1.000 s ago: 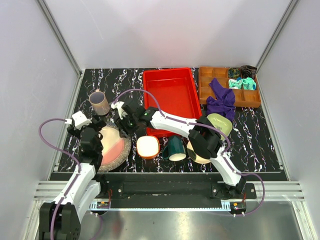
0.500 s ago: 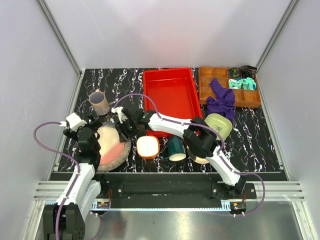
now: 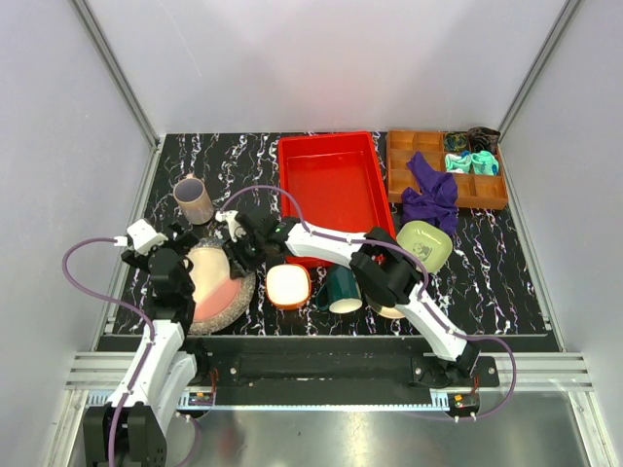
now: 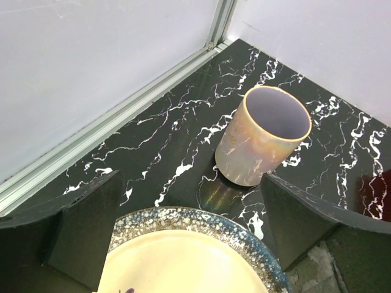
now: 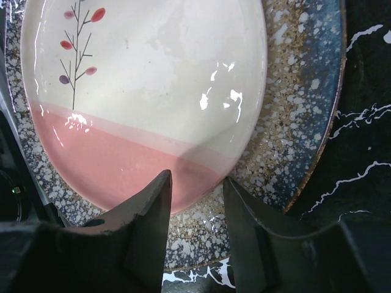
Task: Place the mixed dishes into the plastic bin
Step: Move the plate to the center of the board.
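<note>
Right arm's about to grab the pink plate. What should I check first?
1. Right gripper open over pink plate's edge: ok.
2. Grip will take only that plate, not the grey plate under it: cannot tell.
3. Left gripper open, holding nothing: ok.
4. Left gripper clear of the cup: ok.
5. Bin has room: ok.

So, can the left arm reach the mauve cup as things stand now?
Probably yes. The left gripper is open and faces the upright mauve cup, with only bare table between them.
</note>
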Action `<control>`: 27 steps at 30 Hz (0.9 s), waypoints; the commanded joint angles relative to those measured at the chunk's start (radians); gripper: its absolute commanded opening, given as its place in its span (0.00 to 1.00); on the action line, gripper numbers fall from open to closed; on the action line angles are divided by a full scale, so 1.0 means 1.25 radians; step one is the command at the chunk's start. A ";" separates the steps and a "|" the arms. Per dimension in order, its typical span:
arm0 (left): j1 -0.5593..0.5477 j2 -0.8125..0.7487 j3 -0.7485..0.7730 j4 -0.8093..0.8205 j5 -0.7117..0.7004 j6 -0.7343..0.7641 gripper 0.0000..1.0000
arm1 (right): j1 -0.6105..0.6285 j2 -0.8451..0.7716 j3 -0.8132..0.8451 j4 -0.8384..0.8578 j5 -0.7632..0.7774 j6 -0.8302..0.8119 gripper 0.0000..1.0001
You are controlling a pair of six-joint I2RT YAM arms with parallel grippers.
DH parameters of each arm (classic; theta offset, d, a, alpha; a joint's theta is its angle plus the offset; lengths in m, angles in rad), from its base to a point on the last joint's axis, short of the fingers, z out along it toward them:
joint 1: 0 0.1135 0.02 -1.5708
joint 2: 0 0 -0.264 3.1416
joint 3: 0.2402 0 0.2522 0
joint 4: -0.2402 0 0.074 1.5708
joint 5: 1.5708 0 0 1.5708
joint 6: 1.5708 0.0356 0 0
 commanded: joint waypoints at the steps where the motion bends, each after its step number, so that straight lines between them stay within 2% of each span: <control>1: 0.003 -0.016 0.032 0.020 0.018 0.000 0.99 | 0.001 0.029 0.025 0.003 0.009 0.004 0.47; 6: 0.004 -0.022 0.031 0.022 0.024 0.002 0.99 | 0.001 0.039 0.029 0.003 0.024 0.002 0.39; 16: 0.004 -0.019 0.034 0.018 0.025 0.002 0.99 | -0.007 0.034 0.016 0.020 0.073 0.010 0.01; 27: 0.003 -0.010 0.035 0.022 0.028 0.000 0.99 | -0.079 -0.018 -0.014 0.055 0.079 0.034 0.00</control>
